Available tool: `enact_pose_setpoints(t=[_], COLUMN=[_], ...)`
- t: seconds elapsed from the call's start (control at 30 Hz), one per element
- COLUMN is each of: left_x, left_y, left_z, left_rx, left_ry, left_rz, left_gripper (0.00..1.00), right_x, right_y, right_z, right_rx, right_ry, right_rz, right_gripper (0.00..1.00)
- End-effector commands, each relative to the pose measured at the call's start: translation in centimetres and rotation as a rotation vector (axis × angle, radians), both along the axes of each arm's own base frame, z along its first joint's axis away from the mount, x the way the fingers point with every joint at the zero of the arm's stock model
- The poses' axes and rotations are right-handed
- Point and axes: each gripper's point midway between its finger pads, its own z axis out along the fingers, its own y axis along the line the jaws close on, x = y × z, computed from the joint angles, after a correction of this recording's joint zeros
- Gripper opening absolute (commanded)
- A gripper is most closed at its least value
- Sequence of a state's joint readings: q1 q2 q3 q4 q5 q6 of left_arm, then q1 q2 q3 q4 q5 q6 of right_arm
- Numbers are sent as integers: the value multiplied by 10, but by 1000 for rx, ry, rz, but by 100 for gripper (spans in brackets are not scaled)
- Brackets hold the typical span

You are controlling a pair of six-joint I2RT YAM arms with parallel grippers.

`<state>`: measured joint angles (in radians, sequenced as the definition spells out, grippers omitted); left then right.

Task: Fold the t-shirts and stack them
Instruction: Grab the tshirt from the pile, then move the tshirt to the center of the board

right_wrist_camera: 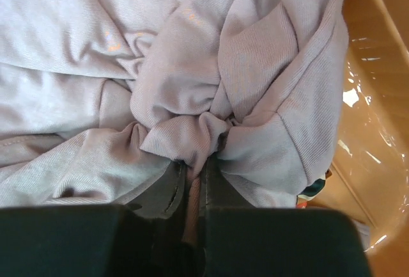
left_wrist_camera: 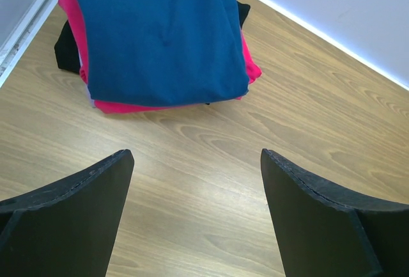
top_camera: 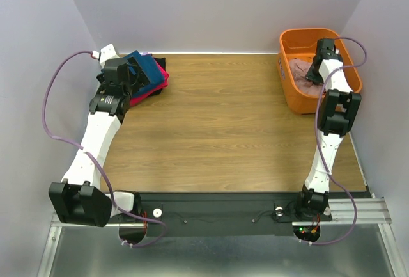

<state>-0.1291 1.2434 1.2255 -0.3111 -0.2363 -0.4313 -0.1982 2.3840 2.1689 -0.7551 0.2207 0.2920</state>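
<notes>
Partly done | navy tee (left_wrist_camera: 163,34) folded atop magenta tee (left_wrist_camera: 128,106) and black tee (left_wrist_camera: 67,47), far left | left gripper (left_wrist_camera: 195,165) spread wide, empty, beside them | right gripper (right_wrist_camera: 193,162) pinching crumpled dusty-pink tee (right_wrist_camera: 211,66) inside orange basket (top_camera: 291,34), far right | remaining: fold it, stack it

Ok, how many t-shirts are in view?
4: navy-blue tee over magenta tee over black tee, stacked far left; dusty-pink tee in the orange basket, far right. More may be hidden.

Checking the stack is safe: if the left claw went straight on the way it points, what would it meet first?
Probably the bare table, just short of the folded navy-blue t-shirt; depth is unclear, so it might reach the shirt.
</notes>
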Motion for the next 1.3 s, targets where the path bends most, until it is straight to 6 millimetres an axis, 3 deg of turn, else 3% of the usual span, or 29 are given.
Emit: enact_pose_setpoints(t=[0.0, 0.03, 0.1, 0.13, 0.2, 0.3, 0.4, 0.43, 0.57, 0.67, 0.7, 0.73, 0.77, 0.8, 0.87, 0.9, 0.97, 1.0, 1.07, 1.1, 1.2, 1.27], left_x=[-8, -8, -10, -9, -10, -11, -13, -14, -17, -20, -21, -21, -22, -22, -24, -24, -27, -28, -30, -31, -34, -35], left_y=[6, 6, 6, 6, 5, 4, 3, 4, 3, 3, 3, 3, 4, 4, 5, 4, 6, 7, 7, 8, 8, 7], left_z=[19, 20, 21, 20, 22, 21, 20, 22, 21, 21, 20, 21, 21, 21, 22, 22, 24, 22, 24, 24, 23, 21], left_rx=[0, 4, 4, 6, 5, 6, 7, 6, 6, 4, 5, 4, 4, 4, 4, 4, 6, 6, 7, 8, 6, 6], left_ry=[-53, -55, -56, -56, -63, -65, -72, -76, -82, -89, -91, -94, -95, -98, -103, -103, -109, -106, -112, -112, -110, -105], left_rz=[27, 26, 23, 19, 15, 7, 0, 0, -3, -6, -7, -8, -7, -7, -4, -4, 2, 3, 6, 9, 8, 4], left_gripper=[92, 92, 92, 92, 92, 92, 92, 92, 92, 92, 92, 92, 92, 92, 92, 92, 92, 92, 92, 92, 92, 92], right_x=[12, 17, 21, 24, 24, 26, 19, 10, 4, -3, -5, -4, -9, -10, -20, -27, -41, -54, -75, -93, -128, -141], right_y=[19, 18, 15, 14, 13, 17, 25, 28, 41, 69, 91, 104, 121, 150, 184, 216, 249, 283, 318, 350, 388, 400], right_z=[31, 58, 86, 119, 160, 212, 270, 299, 351, 403, 424, 427, 446, 455, 477, 483, 498, 507, 517, 521, 533, 534], right_rx=[69, 57, 39, 20, -3, -11, -28, -45, -68, -51, -35, -23, -20, -12, -5, 26, 76, 138, 191, 227, 295, 342], right_ry=[-69, -124, -184, -252, -335, -470, -627, -692, -842, -976, -1032, -1040, -1087, -1113, -1170, -1188, -1238, -1270, -1301, -1313, -1343, -1337], right_rz=[53, 55, 50, 49, 48, 66, 86, 89, 126, 220, 295, 332, 388, 455, 541, 619, 702, 798, 896, 985, 1090, 1126], right_gripper=[0, 0, 0, 0, 0, 0, 0, 0, 0, 1, 0, 0, 0, 0, 0, 0, 0, 0, 0, 1, 0, 0])
